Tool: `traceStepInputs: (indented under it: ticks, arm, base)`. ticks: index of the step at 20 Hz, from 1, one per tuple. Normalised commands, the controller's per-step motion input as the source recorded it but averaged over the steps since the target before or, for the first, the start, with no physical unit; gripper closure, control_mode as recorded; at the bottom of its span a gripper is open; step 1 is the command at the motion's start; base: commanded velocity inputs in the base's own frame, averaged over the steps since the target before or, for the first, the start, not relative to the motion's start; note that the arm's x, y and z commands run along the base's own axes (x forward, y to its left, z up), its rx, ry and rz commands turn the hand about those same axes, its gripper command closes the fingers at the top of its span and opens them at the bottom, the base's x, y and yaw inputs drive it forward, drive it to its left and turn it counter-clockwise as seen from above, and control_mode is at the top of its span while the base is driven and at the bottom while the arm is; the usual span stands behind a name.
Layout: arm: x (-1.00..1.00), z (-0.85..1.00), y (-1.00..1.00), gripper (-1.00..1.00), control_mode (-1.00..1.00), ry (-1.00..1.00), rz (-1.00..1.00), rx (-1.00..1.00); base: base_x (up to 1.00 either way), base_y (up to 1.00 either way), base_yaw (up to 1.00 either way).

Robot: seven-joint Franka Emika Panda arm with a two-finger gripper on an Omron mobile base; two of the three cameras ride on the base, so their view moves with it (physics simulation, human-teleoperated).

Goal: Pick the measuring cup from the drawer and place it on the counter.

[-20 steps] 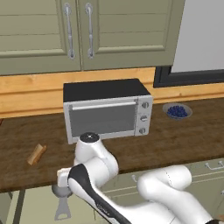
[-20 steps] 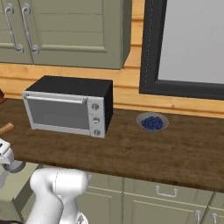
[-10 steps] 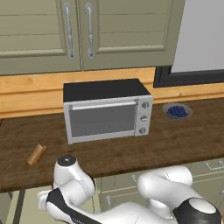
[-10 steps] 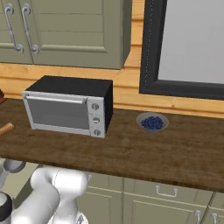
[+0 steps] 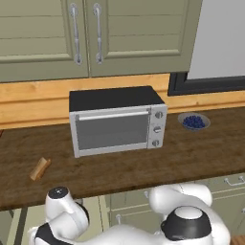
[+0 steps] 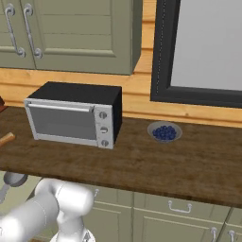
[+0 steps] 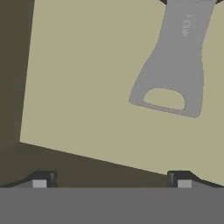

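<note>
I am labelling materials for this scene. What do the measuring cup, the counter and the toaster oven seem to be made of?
The measuring cup: probably metal, matte grey, with a flat thin handle and a stamped marking. The counter: looks like dark brown wood, with visible grain streaks. The toaster oven: seemingly brushed silver metal front with a black top and a greyish, likely glass door.

A kitchen: toaster oven (image 5: 116,121) on wooden counter (image 5: 143,167) (green cabinets (image 5: 95,33) above).

Even, soft light fills the rendered kitchen, with no glare. The toaster oven (image 5: 116,120) casts a faint shadow on the counter (image 5: 143,165). Up close, the measuring cup (image 7: 173,65) handle looks slightly blurred.
</note>
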Motion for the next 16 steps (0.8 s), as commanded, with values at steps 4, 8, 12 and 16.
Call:
traceStepInputs:
  ticks: [4, 8, 12, 16]
  arm:
    - [-0.04, -0.21, 0.1, -1.0, -1.0, 0.05, 0.03, 0.0]
    - [-0.06, -0.24, 0.0, -1.0, -1.0, 0.04, 0.01, 0.0]
    - [-0.12, -0.19, 0.02, -1.0, -1.0, 0.05, 0.01, 0.0]
    - [-0.24, -0.22, 0.11, -1.0, -1.0, 0.04, 0.0, 0.0]
  base:
    - [0.0, 0.0, 0.0]
    - [0.0, 0.0, 0.0]
    - [0.0, 0.0, 0.0]
    - [0.0, 0.0, 0.0]
